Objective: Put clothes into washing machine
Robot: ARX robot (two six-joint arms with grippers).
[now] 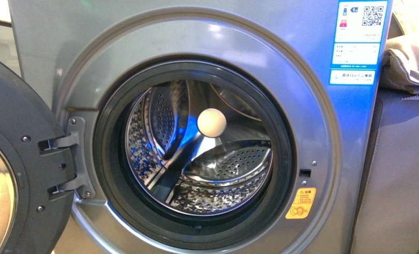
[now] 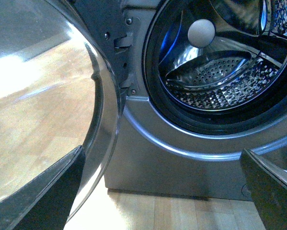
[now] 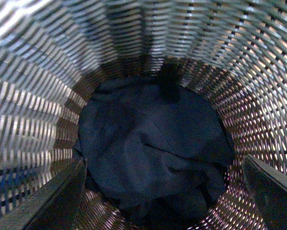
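The washing machine (image 1: 324,132) fills the front view, silver-grey, its door (image 1: 17,159) swung open to the left. Its perforated steel drum (image 1: 223,174) holds no fabric that I can see. The clothes (image 3: 153,143), a dark navy crumpled garment, lie at the bottom of a woven basket (image 3: 38,72) in the right wrist view. My right gripper (image 3: 162,191) hangs open above them, inside the basket. My left gripper (image 2: 162,191) is open and empty, low in front of the washing machine (image 2: 181,163), near the door (image 2: 38,96). Neither arm shows in the front view.
A pale round knob (image 1: 211,123) sits at the drum's back. A folded beige cloth (image 1: 411,58) lies on a grey cabinet (image 1: 398,180) to the machine's right. Wooden floor (image 2: 172,213) runs under the machine. The basket's walls close tightly round my right gripper.
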